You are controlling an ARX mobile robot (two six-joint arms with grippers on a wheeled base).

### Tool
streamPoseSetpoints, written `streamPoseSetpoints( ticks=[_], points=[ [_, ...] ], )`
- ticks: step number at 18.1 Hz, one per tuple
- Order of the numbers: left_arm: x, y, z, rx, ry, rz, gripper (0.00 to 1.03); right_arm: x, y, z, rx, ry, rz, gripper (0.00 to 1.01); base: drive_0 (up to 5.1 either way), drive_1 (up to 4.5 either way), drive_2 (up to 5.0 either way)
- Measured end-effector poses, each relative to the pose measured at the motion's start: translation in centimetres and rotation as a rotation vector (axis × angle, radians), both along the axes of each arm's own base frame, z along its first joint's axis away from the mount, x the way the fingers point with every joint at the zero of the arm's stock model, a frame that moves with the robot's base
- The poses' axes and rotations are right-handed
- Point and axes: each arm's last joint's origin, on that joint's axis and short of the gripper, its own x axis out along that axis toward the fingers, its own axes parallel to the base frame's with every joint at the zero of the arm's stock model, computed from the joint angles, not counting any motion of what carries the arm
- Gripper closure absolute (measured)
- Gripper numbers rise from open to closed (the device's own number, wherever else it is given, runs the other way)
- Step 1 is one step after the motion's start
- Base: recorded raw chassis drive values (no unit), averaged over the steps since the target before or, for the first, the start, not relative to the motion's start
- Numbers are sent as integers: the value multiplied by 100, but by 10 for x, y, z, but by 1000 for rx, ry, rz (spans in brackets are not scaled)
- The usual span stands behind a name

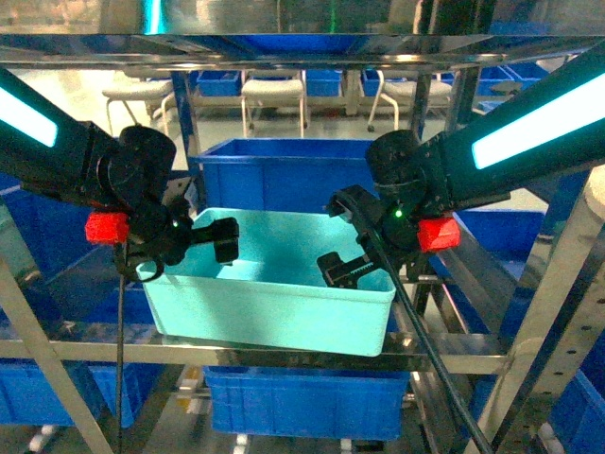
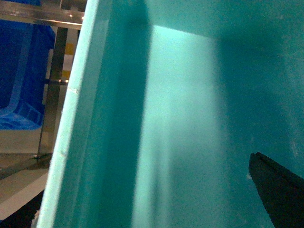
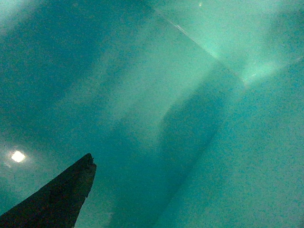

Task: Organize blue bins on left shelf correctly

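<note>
Clearly the turquoise bin (image 1: pixel 274 293) sits on a middle rail of the left shelf (image 1: pixel 284 359), in front of a dark blue bin (image 1: pixel 284 170) and above another dark blue bin (image 1: pixel 302 402) on the tier below. The left pincer (image 1: pixel 189 241) hooks over the turquoise bin's left rim, one finger (image 2: pixel 280 190) inside, clear of the wall; the right pincer (image 1: pixel 364 260) is inside the bin, not over its right rim. Neither is clenched on the wall; both are open.

As a judgement, the risk is uneven pulling: if one arm moves faster, the turquoise bin could skew and jam against the uprights, or slip off a smooth rim and drop onto the rail edge. The right arm's cable (image 1: pixel 416 340) hanging beside the bin could also snag.

Inside, the turquoise bin shows only bare walls and floor in both wrist views. The dark blue bins' contents are not visible.
</note>
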Motion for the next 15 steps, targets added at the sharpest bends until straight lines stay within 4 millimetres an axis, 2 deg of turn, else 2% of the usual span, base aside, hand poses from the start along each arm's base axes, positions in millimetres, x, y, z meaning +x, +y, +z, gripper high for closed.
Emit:
streamPoseSetpoints(
  ticks=[3,5,8,11,13,15],
  points=[
    [-4,1,6,-2,-62,23,5,-1,-1,2,37,-106,-19,3,0,0,0],
    [-5,1,18,-15,-127,50,5,-1,-2,11,59,-155,-36,3,0,0,0],
    [-14,1,24,-40,-184,74,5,-6,0,25,99,-183,-19,3,0,0,0],
    [-27,-2,26,-46,-200,73,5,-20,2,34,133,-195,-34,3,0,0,0],
    [-51,-3,30,-49,-173,81,5,-38,-5,43,150,-183,-55,3,0,0,0],
    [-72,-6,35,-54,-150,84,5,-59,-12,42,124,-79,-80,3,0,0,0]
  ],
)
